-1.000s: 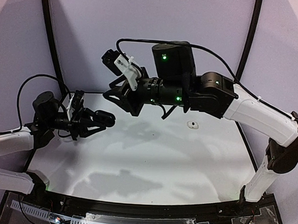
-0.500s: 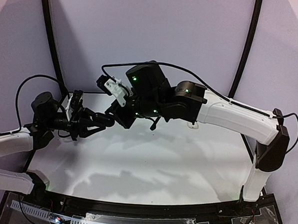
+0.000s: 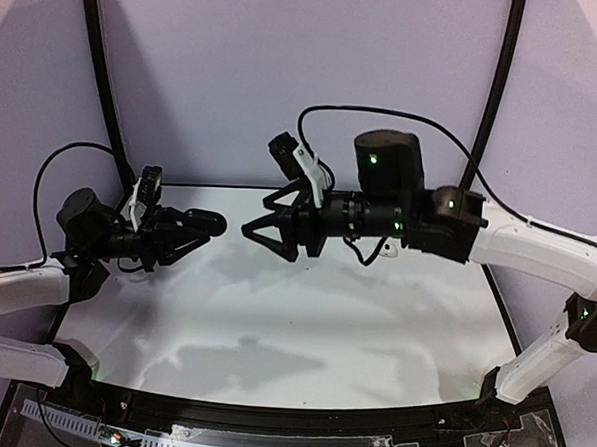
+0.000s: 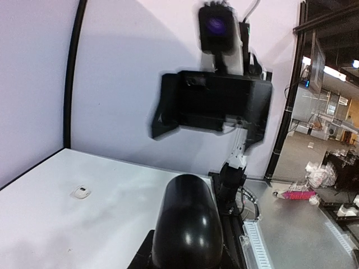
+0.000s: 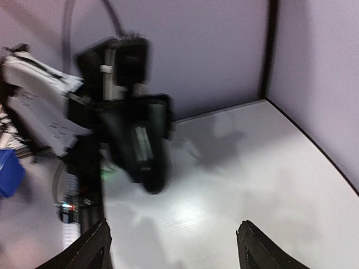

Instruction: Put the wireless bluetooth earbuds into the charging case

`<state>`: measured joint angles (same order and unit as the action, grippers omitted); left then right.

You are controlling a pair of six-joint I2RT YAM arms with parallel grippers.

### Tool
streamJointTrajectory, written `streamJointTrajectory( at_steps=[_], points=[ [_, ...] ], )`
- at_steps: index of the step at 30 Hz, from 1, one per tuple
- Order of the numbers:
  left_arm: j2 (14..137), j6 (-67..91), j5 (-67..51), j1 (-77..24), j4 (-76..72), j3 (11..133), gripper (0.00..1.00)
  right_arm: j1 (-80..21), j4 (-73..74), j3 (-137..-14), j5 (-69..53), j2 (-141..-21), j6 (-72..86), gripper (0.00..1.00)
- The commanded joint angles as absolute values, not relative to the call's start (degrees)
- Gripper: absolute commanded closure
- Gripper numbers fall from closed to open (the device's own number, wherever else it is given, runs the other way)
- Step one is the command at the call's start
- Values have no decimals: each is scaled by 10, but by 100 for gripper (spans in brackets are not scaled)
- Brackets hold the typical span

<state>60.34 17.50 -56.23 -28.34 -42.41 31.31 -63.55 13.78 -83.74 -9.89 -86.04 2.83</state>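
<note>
Overhead, shows the left gripper closed tight on a black case, held above the left part of the table; shows the right gripper facing it, near the case yet apart, splayed wide with nothing in its grasp; gives no earbud that can be made out. From the left wrist, fills the foreground with the case's rounded end, hiding that gripper's own fingers; catches the right gripper head-on and blurred beyond; picks out a small white oval object lying on the table, well apart from the case and both grippers. From the right wrist, confirms the wide spread, with two black fingertips at the bottom corners over the table; blurs the left gripper and case ahead; cannot tell there how the case is gripped.
</note>
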Motion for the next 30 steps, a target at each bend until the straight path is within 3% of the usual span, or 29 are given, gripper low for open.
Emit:
streamJointTrajectory(
  at_steps=[1,11,18,28,30],
  points=[
    [609,331,-544,-281,-585,282,99,-643,-68,-777,-199,-853,58,25],
    [611,370,-539,-286,-629,274,99,-643,-135,-836,-228,-954,99,31],
    [609,363,-544,-286,-631,270,99,-643,-140,-857,-256,-973,103,57],
    [608,351,-547,-286,-627,272,99,-641,-99,-892,-274,-999,101,73],
    [608,350,-548,-287,-626,272,99,-641,-99,-893,-277,-998,99,82]
  ],
)
